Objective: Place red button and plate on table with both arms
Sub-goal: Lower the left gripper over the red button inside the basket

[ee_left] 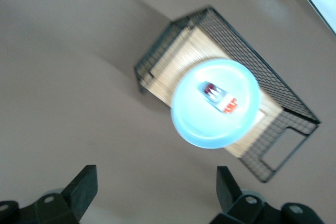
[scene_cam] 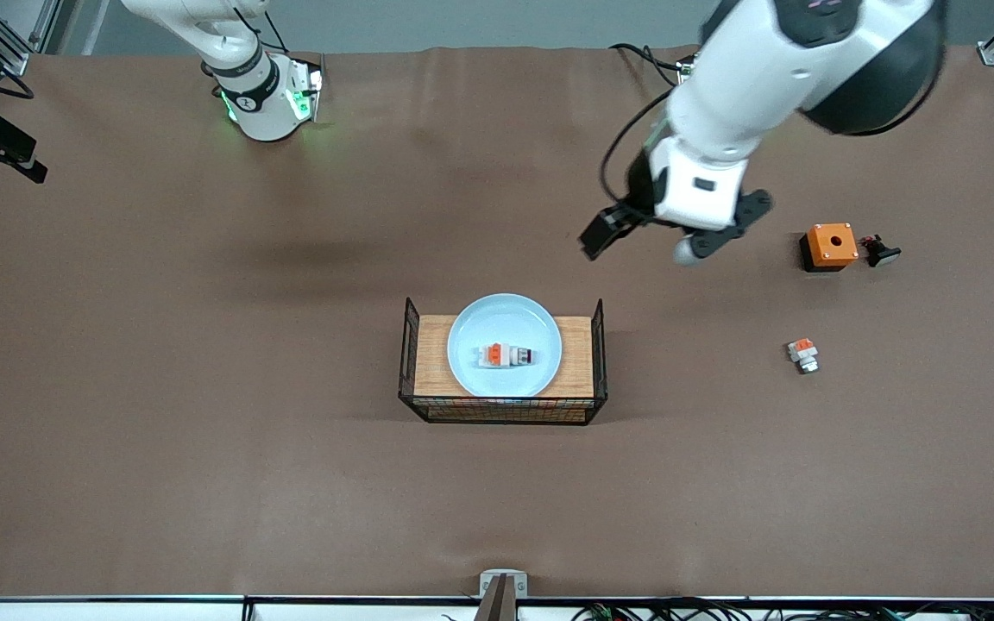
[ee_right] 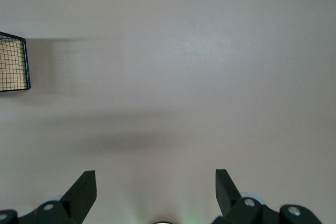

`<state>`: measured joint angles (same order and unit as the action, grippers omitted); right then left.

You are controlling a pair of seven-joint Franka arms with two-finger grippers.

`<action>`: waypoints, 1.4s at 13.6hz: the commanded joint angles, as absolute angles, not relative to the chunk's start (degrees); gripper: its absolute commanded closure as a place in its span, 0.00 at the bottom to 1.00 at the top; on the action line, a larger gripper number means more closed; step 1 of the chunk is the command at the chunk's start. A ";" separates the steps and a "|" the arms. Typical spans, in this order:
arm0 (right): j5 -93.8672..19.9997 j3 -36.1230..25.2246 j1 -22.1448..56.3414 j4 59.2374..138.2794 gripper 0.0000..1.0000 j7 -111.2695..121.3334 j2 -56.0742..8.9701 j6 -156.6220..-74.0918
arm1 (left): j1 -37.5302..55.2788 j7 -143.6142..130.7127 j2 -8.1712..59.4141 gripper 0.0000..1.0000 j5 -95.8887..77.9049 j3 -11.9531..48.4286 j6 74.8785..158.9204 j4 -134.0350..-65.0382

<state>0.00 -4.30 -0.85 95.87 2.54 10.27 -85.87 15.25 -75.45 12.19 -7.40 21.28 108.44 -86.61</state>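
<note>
The pale blue plate [scene_cam: 506, 320] sits on the wooden-topped wire rack [scene_cam: 434, 362] in the middle of the brown table [scene_cam: 204, 405]. The red button [scene_cam: 506, 355] lies on its side in the plate, its dark red tip toward the left arm's end. My left gripper [scene_cam: 659, 235] hangs open and empty over bare cloth, between the rack and its own base. In the left wrist view the plate [ee_left: 207, 129] and button [ee_left: 219, 97] show ahead of the open left gripper [ee_left: 156, 190]. My right gripper [ee_right: 156, 192] is open and empty over bare cloth, and at the left edge of the front view.
An orange box [scene_cam: 831, 246] and a black button with a pale cap [scene_cam: 881, 251] stand toward the left arm's end. A similar orange-and-white block [scene_cam: 803, 354] lies nearer to the front camera than they do. The rack's corner [ee_right: 13, 64] shows in the right wrist view.
</note>
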 commanded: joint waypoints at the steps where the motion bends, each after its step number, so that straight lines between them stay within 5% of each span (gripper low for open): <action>1: 0.62 -4.31 -0.97 95.37 0.00 2.81 10.81 -85.69 | 18.27 -89.86 19.49 0.00 -8.35 21.27 113.53 -79.99; 9: 0.79 -4.48 -1.41 92.81 0.00 2.55 6.95 -85.78 | 23.73 -118.01 28.56 0.00 -4.66 19.69 121.63 -76.73; 19: 3.51 -4.57 -1.93 89.91 0.00 2.73 -7.38 -86.57 | 24.78 -127.09 36.03 0.00 -4.57 17.75 123.22 -76.64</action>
